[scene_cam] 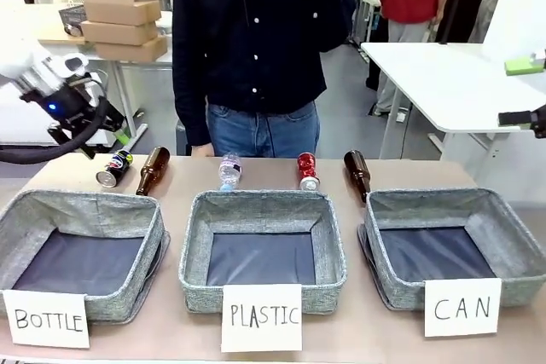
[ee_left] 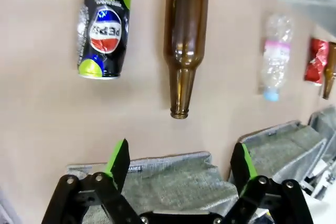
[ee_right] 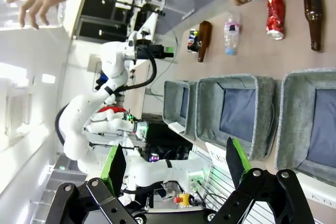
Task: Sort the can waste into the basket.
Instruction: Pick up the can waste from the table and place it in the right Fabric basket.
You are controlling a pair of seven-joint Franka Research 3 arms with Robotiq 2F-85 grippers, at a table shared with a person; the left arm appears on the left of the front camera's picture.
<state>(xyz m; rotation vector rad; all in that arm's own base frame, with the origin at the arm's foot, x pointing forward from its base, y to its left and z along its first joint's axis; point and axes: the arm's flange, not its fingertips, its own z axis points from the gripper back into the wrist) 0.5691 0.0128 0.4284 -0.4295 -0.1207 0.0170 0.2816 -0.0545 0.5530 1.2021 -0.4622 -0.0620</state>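
Cans: black can [scene_cam: 113,168] mid-left, red can [scene_cam: 307,171] centre, both outside basket [scene_cam: 444,200] lower right | left gripper [ee_left: 181,153], right gripper [ee_right: 173,158]: jaws apart, empty | we would centre left jaws across black can's sides before closing.

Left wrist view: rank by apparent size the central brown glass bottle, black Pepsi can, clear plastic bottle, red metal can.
Largest first:
Central brown glass bottle
Black Pepsi can
Clear plastic bottle
Red metal can
Last two lie farther off; true size unsure.

Left arm [scene_cam: 34,66]: white shell, blue light [scene_cam: 53,108], thick black cable [scene_cam: 43,153] at 7 o'clock. On left pincer [ee_left: 180,150] and right pincer [ee_right: 174,149]: black bars, silver screws, green pads [ee_left: 116,156].
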